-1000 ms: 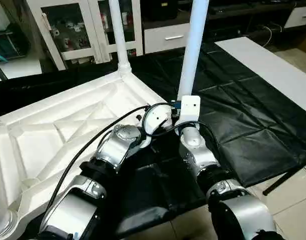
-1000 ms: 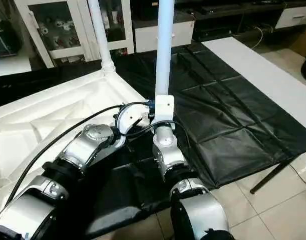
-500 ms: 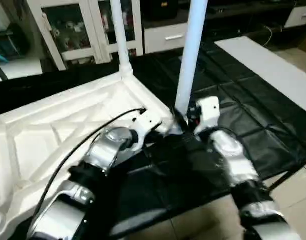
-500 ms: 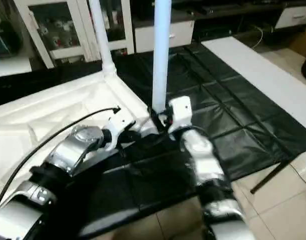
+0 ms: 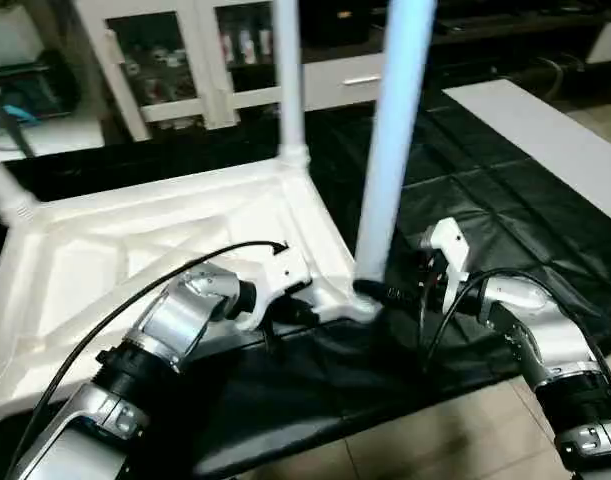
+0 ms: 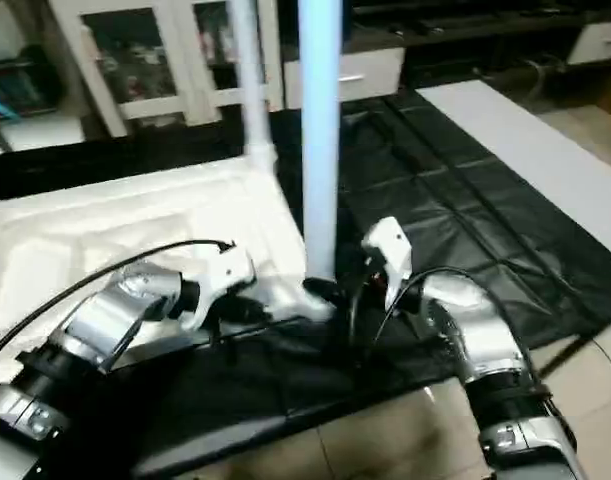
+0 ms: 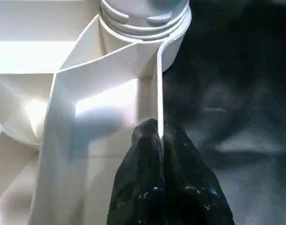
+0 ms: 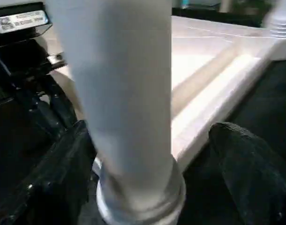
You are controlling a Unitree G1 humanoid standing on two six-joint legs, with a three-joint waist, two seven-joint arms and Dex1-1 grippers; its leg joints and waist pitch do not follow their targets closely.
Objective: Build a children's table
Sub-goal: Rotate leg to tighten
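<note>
The children's table top [image 5: 135, 250] lies upside down on the black cloth, ribbed underside up. A white tube leg [image 5: 393, 150] stands upright in the near right corner socket [image 7: 143, 18]. Another leg [image 5: 288, 80] rises from the far right corner, and a third leg [image 5: 7, 195] from the far left. My left gripper [image 5: 303, 312] is shut on the top's thin rim wall [image 7: 157, 93] just beside the near socket. My right gripper [image 5: 380, 292] stands open at that leg's flared base [image 8: 143, 197], one finger [image 8: 54, 178] on each side, apart from the tube.
The black-draped work table [image 5: 505, 200] stretches to the right, with a long white board [image 5: 555, 130] lying at its far right. Its front edge runs just below my grippers, with tiled floor [image 5: 435, 440] beyond. White glass-door cabinets [image 5: 185, 50] stand behind.
My right gripper has opened, and that arm has swung out to the right. The left gripper stays on the rim. The camera has shifted.
</note>
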